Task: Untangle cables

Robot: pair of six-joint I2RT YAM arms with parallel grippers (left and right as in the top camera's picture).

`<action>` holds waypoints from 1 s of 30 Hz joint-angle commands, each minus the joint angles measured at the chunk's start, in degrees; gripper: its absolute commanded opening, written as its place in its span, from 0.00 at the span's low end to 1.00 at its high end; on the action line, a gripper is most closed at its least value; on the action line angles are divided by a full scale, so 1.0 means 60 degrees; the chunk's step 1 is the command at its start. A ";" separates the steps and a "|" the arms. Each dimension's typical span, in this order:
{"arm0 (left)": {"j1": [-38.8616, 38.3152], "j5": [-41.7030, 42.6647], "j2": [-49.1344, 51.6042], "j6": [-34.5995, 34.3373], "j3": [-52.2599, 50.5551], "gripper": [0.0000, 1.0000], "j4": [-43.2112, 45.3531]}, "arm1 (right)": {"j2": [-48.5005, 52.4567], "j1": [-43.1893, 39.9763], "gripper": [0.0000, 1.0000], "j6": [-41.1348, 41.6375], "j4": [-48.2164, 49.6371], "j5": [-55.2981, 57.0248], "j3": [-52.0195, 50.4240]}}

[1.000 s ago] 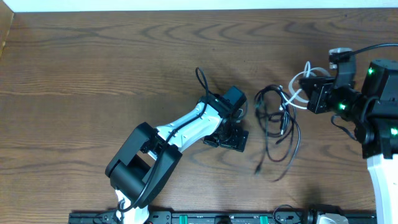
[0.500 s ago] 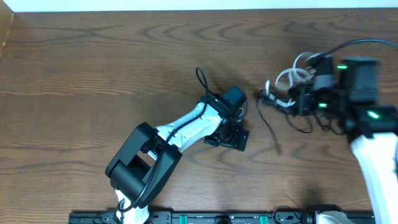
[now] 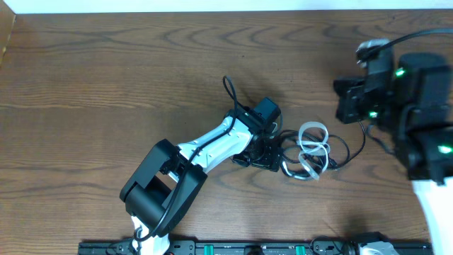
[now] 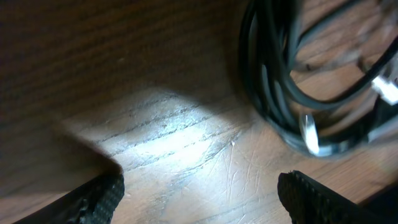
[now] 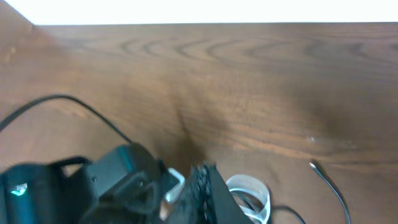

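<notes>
Cables, thin black cords and one white cord looped into a bundle, lie on the brown wooden table, just beside the left gripper. The white-and-black left arm reaches low across the table; its gripper stands wide open, holding nothing, black loops just ahead of its fingertips. The black right gripper, closed and empty, hangs apart from the bundle.

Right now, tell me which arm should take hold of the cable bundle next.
Left, I'd judge. Its open fingers sit low over the table, with the cable bundle lying just ahead of them. The right arm stands well clear of the bundle and is closed.
</notes>
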 commanded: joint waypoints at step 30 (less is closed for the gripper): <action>-0.0823 -0.2142 0.0484 -0.2885 -0.0073 0.08 0.2648 | 0.0452 0.0055 0.64 0.1432 -0.2940 -0.0568 -0.2630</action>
